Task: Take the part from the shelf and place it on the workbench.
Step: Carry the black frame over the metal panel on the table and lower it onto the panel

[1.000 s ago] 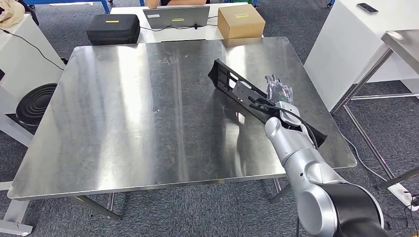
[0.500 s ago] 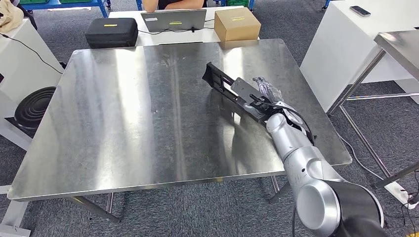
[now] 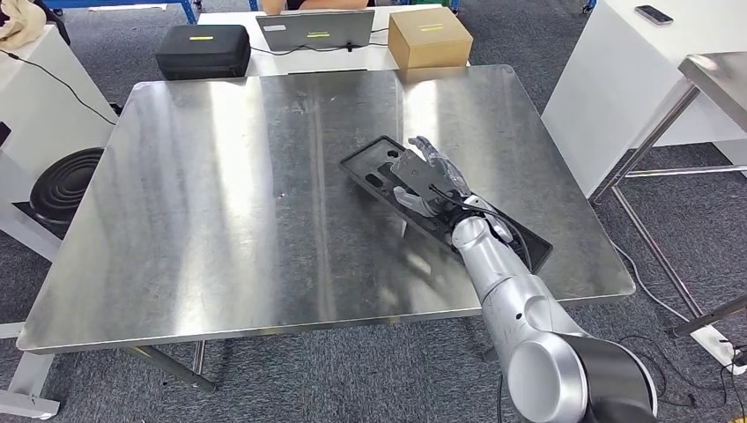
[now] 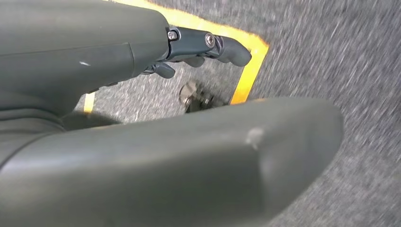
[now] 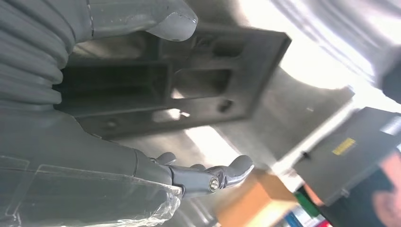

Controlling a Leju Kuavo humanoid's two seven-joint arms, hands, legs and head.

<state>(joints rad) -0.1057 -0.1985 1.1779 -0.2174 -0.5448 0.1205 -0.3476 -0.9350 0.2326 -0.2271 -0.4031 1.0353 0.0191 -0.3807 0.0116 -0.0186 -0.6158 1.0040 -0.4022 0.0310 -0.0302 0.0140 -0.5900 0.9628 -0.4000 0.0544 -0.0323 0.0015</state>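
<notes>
Now flat: black plastic part (image 3: 440, 201), tilted on edge a second ago, lies on steel workbench (image 3: 220, 203), toward its right edge. Right hand (image 3: 429, 182) rests atop, fingers spread, grip released. Placement looks done.

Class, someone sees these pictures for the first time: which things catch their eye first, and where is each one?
First the long black part, lying flat on the steel workbench toward its right side, with the robot's right hand over its middle, fingers spread. Beyond the far edge stand a cardboard box, a laptop and a black case.
</notes>
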